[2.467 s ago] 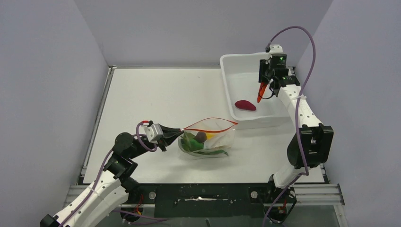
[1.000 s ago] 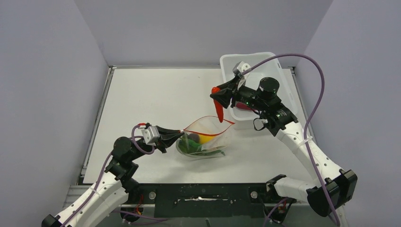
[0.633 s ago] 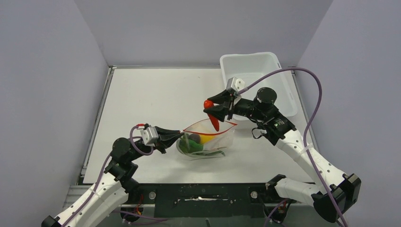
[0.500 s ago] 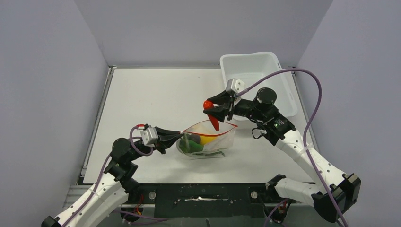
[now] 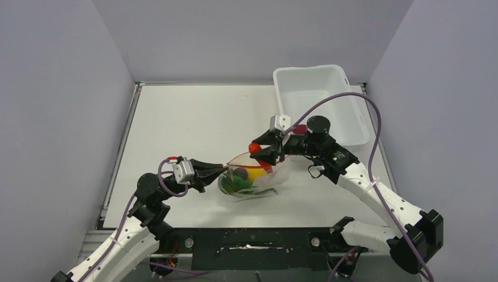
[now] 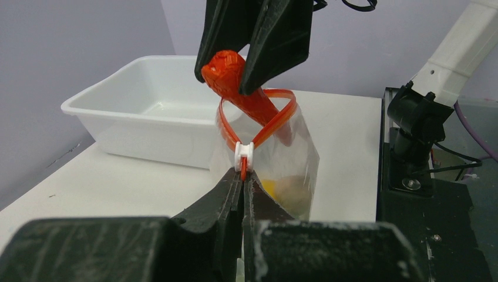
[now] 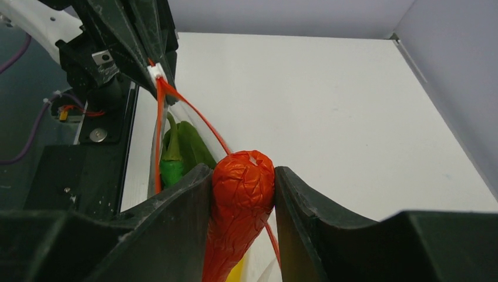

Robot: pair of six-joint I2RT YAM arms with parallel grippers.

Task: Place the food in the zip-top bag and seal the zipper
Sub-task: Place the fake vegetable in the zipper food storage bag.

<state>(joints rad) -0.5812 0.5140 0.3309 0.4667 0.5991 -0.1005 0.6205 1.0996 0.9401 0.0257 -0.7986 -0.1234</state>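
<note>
Centrally, low in the top view, the clear zip-top bag (image 5: 259, 180) stands on the white table (image 5: 194, 117) with its mouth spread into an open loop by the red-orange zipper (image 6: 276, 120). Inside lie a green leaf (image 5: 237, 183), a yellow lump (image 5: 256, 174) and a dark piece (image 5: 240, 173). The right wrist view also shows a green pepper (image 7: 171, 167), and the left wrist view a beige piece (image 6: 291, 197), low in the pouch. The left gripper (image 6: 242, 177) comes in from the lower left, its jaws clenched on the zipper's end just under the white slider (image 6: 243, 154). The right gripper (image 7: 242, 176) hangs over the mouth, grasping the orange-red cone (image 6: 235, 88) by its thick end (the wrinkled skin bulges between the two fingers). The cone's narrow end reaches down through the zipper loop into the bag. A white tub (image 5: 311, 67) sits in the upper right corner of the table, against the back edge and apart from the bag. A dark maroon piece (image 5: 299, 128) shows at its near left, mostly hidden behind the right wrist. Bare tabletop runs left and above the bag to the grey walls (image 5: 59, 117). The bag itself lies closer to the table's front edge, with the right arm crossing the table to its right.
</note>
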